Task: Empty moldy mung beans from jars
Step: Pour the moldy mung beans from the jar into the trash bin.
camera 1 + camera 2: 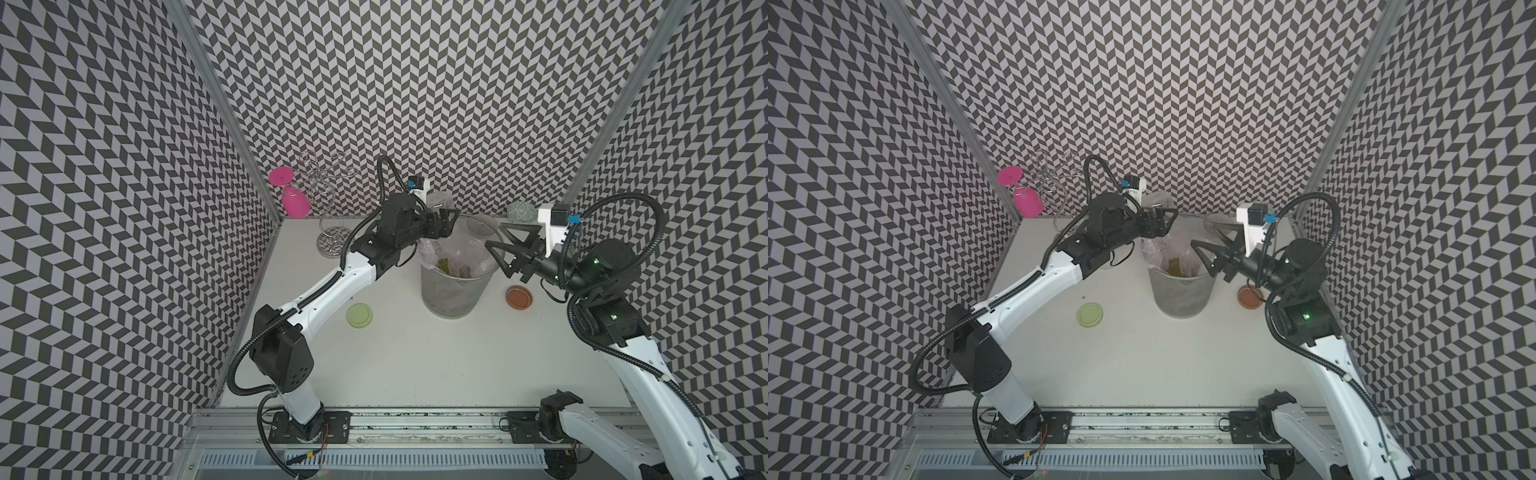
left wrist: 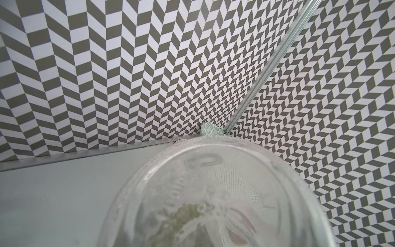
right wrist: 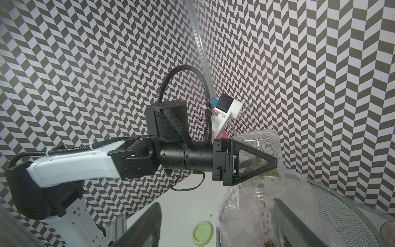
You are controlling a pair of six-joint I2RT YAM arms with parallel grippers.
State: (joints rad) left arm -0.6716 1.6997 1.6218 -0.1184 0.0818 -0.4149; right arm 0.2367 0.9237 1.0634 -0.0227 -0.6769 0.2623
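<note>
The white counter (image 1: 415, 357) carries a tall grey mesh bin (image 1: 449, 297) lined with clear plastic, standing toward the back wall. The left tool (image 1: 449, 224) reaches over the bin's far left rim. Its jaws are spread wide and clamped around a squat clear glass jar (image 3: 261, 141), which has no lid and is tipped mouth-down above the liner. The right tool (image 1: 493, 233) hangs just beside the bin's right rim with its jaws well apart. It grasps nothing, and no contact with the bin can be made out.

A round pale green lid (image 1: 360, 316) lies flat on the counter to the left of the bin. A round orange-brown lid (image 1: 519, 297) lies to the right, close under the right arm's wrist.

The tiny olive-green mung beans (image 1: 446, 267) are mostly heaped inside the liner. In the right wrist view, some sit in the tilted jar and a few fall from its mouth.
</note>
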